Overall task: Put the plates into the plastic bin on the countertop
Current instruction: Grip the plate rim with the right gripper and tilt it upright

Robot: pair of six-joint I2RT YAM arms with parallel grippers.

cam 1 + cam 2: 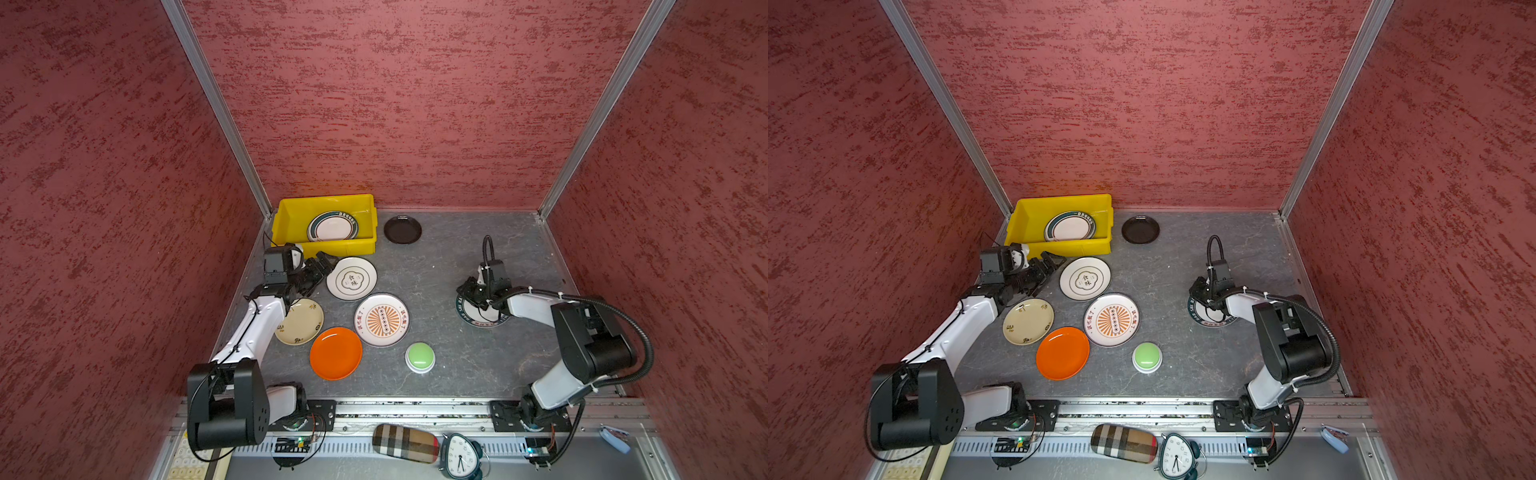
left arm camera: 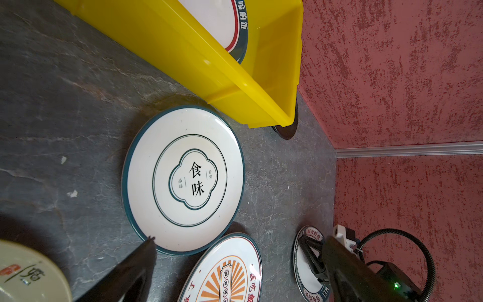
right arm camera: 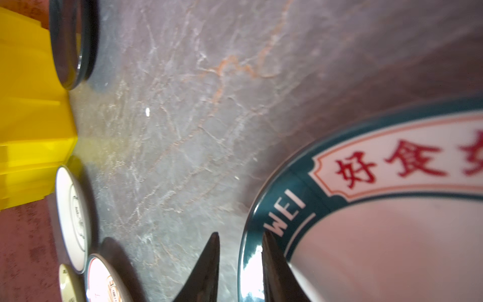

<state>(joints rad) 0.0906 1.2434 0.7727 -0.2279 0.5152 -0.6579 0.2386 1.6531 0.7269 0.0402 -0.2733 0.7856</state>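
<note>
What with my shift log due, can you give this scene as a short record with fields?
Bin: yellow plastic bin, back left of the countertop, holding at least one green-rimmed plate
Plates outside: black plate, clover-print plate, sunburst plate, cream plate, orange plate, teal-rimmed plate
Left pincer: open, empty, at the clover-print plate's edge
Right pincer: jaws straddle the teal-rimmed plate's rim; grip unclear
Other: green dome button
</note>
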